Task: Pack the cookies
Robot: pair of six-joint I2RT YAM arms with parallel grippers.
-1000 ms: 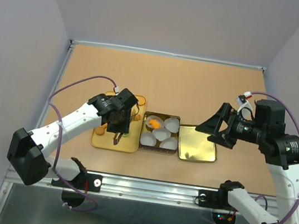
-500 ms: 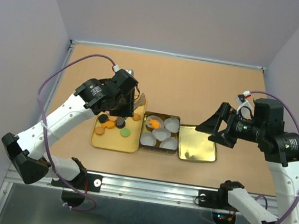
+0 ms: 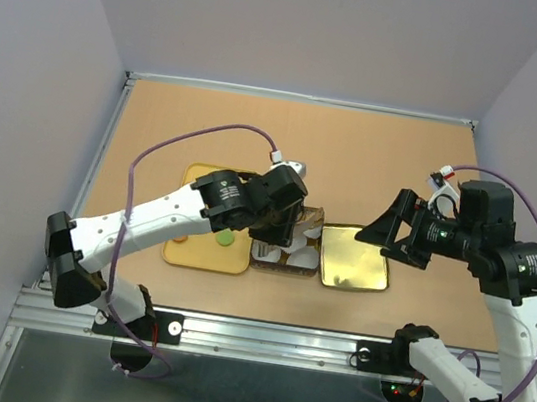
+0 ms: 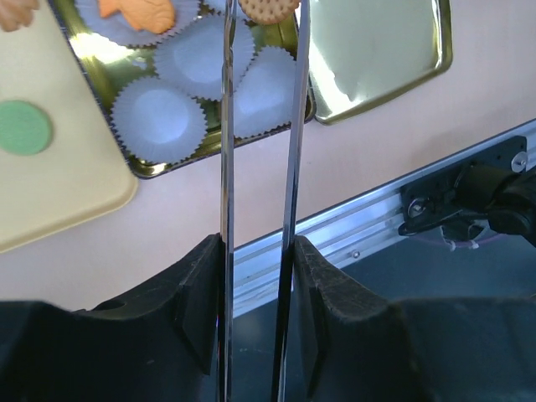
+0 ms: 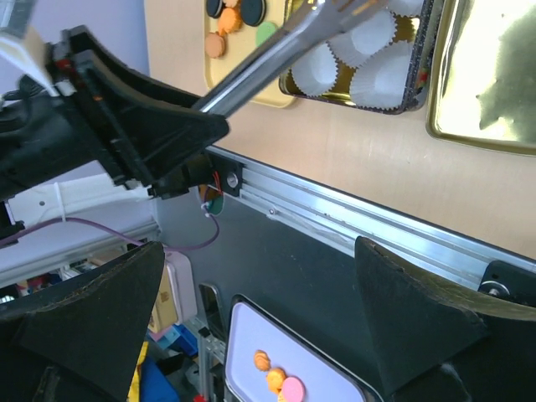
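My left gripper (image 3: 282, 221) (image 4: 258, 247) is shut on a pair of metal tongs (image 4: 226, 126). The tong tips pinch a brown round cookie (image 4: 268, 8) above the gold tin (image 4: 159, 170) (image 3: 285, 260), which holds white paper cups. One cup holds an orange cookie (image 4: 138, 12). A green cookie (image 4: 23, 127) (image 3: 225, 239) lies on the yellow tray (image 4: 67, 197) (image 3: 201, 257); more orange and black cookies (image 5: 234, 15) show there in the right wrist view. My right gripper (image 3: 391, 232) (image 5: 260, 244) is open and empty, held above the tin's lid (image 3: 353, 259).
The gold lid (image 4: 377, 50) (image 5: 494, 75) lies open side up just right of the tin. The aluminium rail (image 3: 258, 336) runs along the table's near edge. My left arm (image 3: 165, 216) crosses over the yellow tray.
My left arm has swung right from the yellow tray to over the tin, carrying the tongs and a cookie. The right arm has hardly moved.
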